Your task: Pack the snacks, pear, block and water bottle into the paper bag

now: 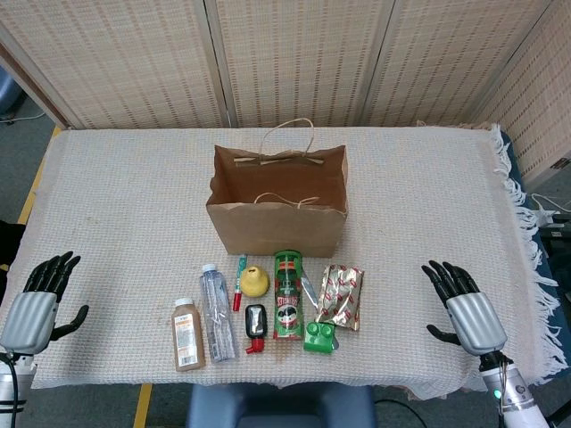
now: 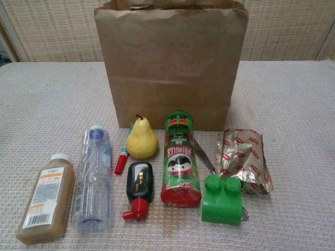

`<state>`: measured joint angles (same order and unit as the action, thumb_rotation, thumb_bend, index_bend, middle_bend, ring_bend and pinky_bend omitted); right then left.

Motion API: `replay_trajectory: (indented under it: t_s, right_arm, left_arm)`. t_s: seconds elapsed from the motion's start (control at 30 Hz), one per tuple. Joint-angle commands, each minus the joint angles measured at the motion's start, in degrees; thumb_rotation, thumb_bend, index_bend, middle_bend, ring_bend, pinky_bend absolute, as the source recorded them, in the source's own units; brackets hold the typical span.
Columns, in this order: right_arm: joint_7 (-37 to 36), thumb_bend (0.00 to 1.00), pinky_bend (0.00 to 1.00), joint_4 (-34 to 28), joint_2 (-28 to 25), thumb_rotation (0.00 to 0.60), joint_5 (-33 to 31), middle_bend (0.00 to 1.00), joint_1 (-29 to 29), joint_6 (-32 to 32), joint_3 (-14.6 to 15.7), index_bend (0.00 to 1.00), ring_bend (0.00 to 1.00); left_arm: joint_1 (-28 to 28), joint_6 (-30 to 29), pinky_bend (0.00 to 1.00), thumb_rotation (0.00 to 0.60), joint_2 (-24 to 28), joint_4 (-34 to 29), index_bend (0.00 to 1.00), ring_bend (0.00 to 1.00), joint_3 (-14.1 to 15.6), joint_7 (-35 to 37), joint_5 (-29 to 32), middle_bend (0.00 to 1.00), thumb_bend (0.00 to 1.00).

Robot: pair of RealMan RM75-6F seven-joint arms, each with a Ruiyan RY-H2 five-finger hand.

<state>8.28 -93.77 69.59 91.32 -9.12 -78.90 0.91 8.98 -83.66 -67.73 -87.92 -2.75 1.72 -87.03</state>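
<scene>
Both your left hand [image 1: 36, 303] and right hand [image 1: 468, 308] hover spread and empty at the table edges. The open brown paper bag [image 1: 277, 205] stands centrally; the clear plastic water bottle [image 2: 93, 178] lies before it. Grasp it mid-body, then lower it upright.

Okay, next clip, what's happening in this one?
Nothing is being handled yet. The left hand and right hand hover open above the cloth at either side of the table. The paper bag stands open at the centre. In a row in front of it lie a juice bottle, water bottle, pear, Pringles can, foil snack packet and green block. None is packed.
</scene>
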Motion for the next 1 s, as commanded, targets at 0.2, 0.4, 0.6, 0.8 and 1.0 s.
replay_trajectory:
  t_s: [0.2,0.4,0.6,0.8,1.0]
  right_arm:
    - [-0.26,0.04,0.1,-0.06,-0.16,0.6,0.5,0.02,-0.09,0.12,0.27,0.0,0.0]
    - [-0.61,0.04,0.1,-0.31,-2.33,0.6,5.06,0.02,-2.69,3.46,2.22,0.0,0.0]
    - [1.73,0.0,0.1,2.07,-4.19,0.6,13.46,0.02,-7.82,6.96,3.34,0.0,0.0]
    - [6.69,0.0,0.1,0.65,-5.47,0.6,12.64,0.02,-14.44,18.15,2.3,0.0,0.0]
    - [12.23,0.0,0.1,1.44,-2.57,0.6,7.63,0.02,-18.97,27.04,0.0,0.0,0.0]
  left_arm:
    - [-0.02,-0.13,0.07,0.6,0.05,-0.14,0.0,0.0,0.06,0.08,-0.21,0.0,0.34]
    - [0.31,0.49,0.07,0.6,-0.04,0.06,0.0,0.0,0.09,0.32,-0.2,0.0,0.34]
    - [0.29,0.22,0.07,0.6,0.18,0.15,0.0,0.0,-0.17,1.62,-0.1,0.0,0.34]
    - [0.3,0.3,0.07,0.6,0.33,0.0,0.0,0.0,-0.4,2.49,0.32,0.0,0.34]
    - [0.27,0.29,0.07,0.6,0.37,-0.03,0.0,0.0,-0.44,2.86,0.43,0.0,0.34]
